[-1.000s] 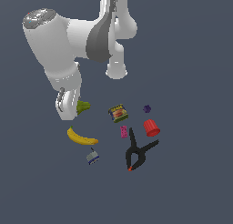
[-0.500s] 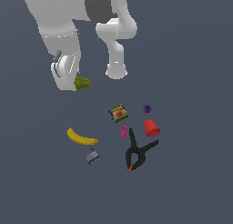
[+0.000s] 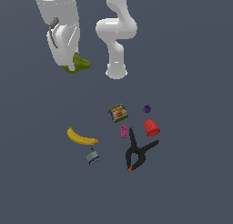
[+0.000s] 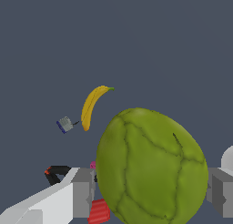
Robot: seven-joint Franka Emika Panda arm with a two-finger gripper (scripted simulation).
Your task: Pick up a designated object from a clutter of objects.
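Note:
The olive-green lumpy pear [image 3: 81,63] is held in my gripper [image 3: 73,66], lifted high above the floor at the exterior view's upper left. In the wrist view the pear [image 4: 150,166] fills the space between my two grey fingers [image 4: 82,192], which are shut on its sides. The rest of the clutter lies below: the yellow banana [image 3: 82,137], also seen in the wrist view [image 4: 91,105], the small grey-blue item [image 3: 93,156], the meat can [image 3: 118,113], the pink block [image 3: 124,131], the red cup [image 3: 151,127], the purple piece [image 3: 146,109] and the black clamp [image 3: 138,152].
The arm's white base [image 3: 116,70] stands on the dark grey floor behind the clutter, to the exterior view's right of the lifted pear.
My gripper has risen with the pear in it, from just above the floor near the banana to high above the clutter. The other objects have not moved.

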